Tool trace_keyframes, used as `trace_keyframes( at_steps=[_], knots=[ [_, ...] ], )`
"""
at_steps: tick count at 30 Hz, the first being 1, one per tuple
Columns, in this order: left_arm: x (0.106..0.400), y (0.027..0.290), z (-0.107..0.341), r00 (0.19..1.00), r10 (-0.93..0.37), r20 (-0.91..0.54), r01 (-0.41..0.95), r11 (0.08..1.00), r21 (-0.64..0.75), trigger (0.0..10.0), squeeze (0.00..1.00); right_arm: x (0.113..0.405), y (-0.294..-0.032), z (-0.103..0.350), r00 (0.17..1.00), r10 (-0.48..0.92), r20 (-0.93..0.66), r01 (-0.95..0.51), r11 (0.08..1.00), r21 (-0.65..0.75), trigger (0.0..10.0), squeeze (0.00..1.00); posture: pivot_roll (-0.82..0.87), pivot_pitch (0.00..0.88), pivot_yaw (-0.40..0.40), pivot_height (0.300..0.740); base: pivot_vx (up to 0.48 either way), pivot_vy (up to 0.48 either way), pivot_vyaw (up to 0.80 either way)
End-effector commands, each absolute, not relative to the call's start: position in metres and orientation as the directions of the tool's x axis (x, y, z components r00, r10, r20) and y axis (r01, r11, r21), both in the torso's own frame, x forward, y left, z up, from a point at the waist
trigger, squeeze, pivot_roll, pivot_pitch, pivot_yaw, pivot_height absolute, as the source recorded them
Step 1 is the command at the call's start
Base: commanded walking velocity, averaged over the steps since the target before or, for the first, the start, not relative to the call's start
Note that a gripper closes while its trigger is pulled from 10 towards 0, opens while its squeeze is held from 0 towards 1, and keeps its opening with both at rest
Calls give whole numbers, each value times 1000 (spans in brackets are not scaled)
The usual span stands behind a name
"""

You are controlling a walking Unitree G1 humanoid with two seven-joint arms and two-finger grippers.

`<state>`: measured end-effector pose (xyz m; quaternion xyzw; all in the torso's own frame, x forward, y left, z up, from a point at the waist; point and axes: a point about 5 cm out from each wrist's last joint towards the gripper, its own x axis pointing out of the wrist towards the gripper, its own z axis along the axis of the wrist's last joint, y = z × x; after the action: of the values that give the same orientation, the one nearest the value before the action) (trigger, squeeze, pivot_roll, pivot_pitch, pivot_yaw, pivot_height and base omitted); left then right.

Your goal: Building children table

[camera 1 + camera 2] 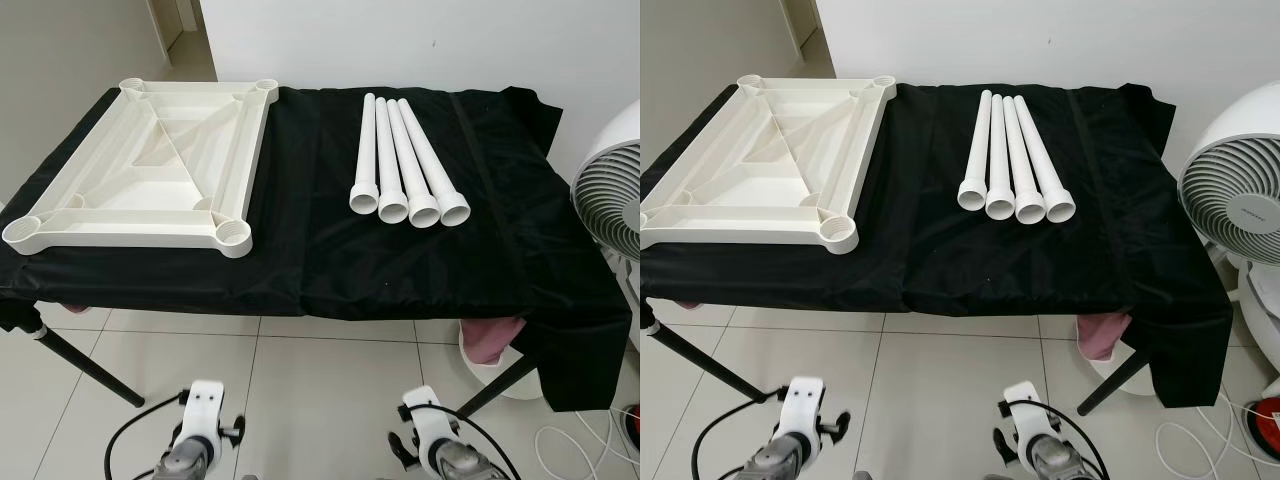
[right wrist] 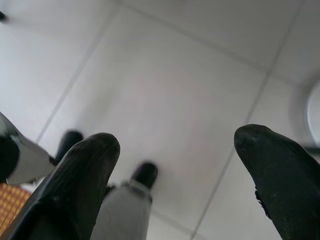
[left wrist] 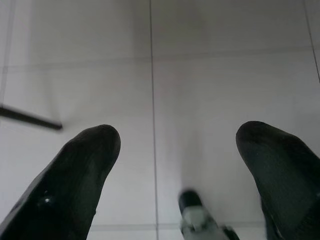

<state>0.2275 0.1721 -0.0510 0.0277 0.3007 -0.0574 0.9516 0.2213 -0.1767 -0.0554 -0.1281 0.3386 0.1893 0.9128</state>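
A white plastic tabletop (image 1: 140, 165) lies upside down on the left half of a table draped in black cloth (image 1: 300, 250), a round leg socket at each corner. Several white tube legs (image 1: 405, 160) lie side by side on the cloth to its right, flared ends toward me. My left arm (image 1: 200, 425) and right arm (image 1: 432, 435) hang low in front of the table, well below its edge. In the wrist views my left gripper (image 3: 177, 135) and right gripper (image 2: 175, 140) are open over the tiled floor, holding nothing.
A white standing fan (image 1: 610, 190) is close to the table's right end. Black table legs (image 1: 90, 370) slant to the floor. Under the right side are a pink cloth (image 1: 490, 340) and a white round base. White cables (image 1: 575, 440) lie on the tiles at right.
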Motion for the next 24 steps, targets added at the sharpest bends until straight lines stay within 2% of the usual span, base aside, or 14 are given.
trace_keyframes(
  at_steps=[1, 2, 5, 11, 13, 14, 15, 17, 19, 21, 24],
  knots=[
    [226, 158, -45, 726, -452, -519, 442, 884, -152, 10000, 0, 224, -173, -52, 692, 320, -647, -484, 871, -86, 10000, 0, -65, 31, 60, 740, 0, 0, 0],
    [226, 158, -45, 726, -452, -519, 442, 884, -152, 10000, 0, 224, -173, -52, 692, 320, -647, -484, 871, -86, 10000, 0, -65, 31, 60, 740, 0, 0, 0],
    [236, 150, -28, 700, -580, -417, 585, 800, -130, 10000, 0, 233, -172, -40, 674, 446, -589, -576, 816, -42, 10000, 0, -68, 39, 60, 740, 0, 0, 0],
    [239, 145, -16, 656, -669, -350, 682, 724, -105, 10000, 0, 237, -170, -30, 630, 561, -537, -663, 748, 4, 10000, 0, -77, 49, 60, 740, 0, 0, 0],
    [236, 141, -4, 592, -746, -304, 768, 637, -67, 10000, 0, 238, -169, -20, 575, 659, -485, -742, 670, 31, 10000, 0, -77, 49, 60, 740, 0, 0, 0],
    [236, 141, -4, 592, -746, -304, 768, 637, -67, 10000, 0, 238, -169, -20, 575, 659, -485, -742, 670, 31, 10000, 0, -77, 49, 60, 740, 0, 0, 0],
    [233, 138, 5, 552, -785, -282, 808, 587, -49, 10000, 0, 238, -169, -13, 530, 718, -451, -787, 615, 54, 10000, 0, -79, 52, 62, 740, 0, 0, 0],
    [233, 138, 5, 552, -785, -282, 808, 587, -49, 10000, 0, 238, -169, -13, 530, 718, -451, -787, 615, 54, 10000, 0, -79, 52, 62, 740, 0, 0, 0],
    [230, 131, 27, 492, -840, -229, 862, 506, -5, 10000, 0, 240, -170, 7, 433, 816, -381, -865, 496, 79, 10000, 0, -79, 52, 62, 740, 0, 0, 0],
    [230, 131, 27, 492, -840, -229, 862, 506, -5, 10000, 0, 240, -170, 7, 433, 816, -381, -865, 496, 79, 10000, 0, -79, 52, 62, 740, 0, 0, 0],
    [230, 121, 57, 441, -884, -152, 896, 442, 29, 10000, 0, 242, -170, 36, 321, 895, -311, -927, 365, 93, 10000, 0, -76, 52, 62, 740, 0, 0, 0]
  ],
)
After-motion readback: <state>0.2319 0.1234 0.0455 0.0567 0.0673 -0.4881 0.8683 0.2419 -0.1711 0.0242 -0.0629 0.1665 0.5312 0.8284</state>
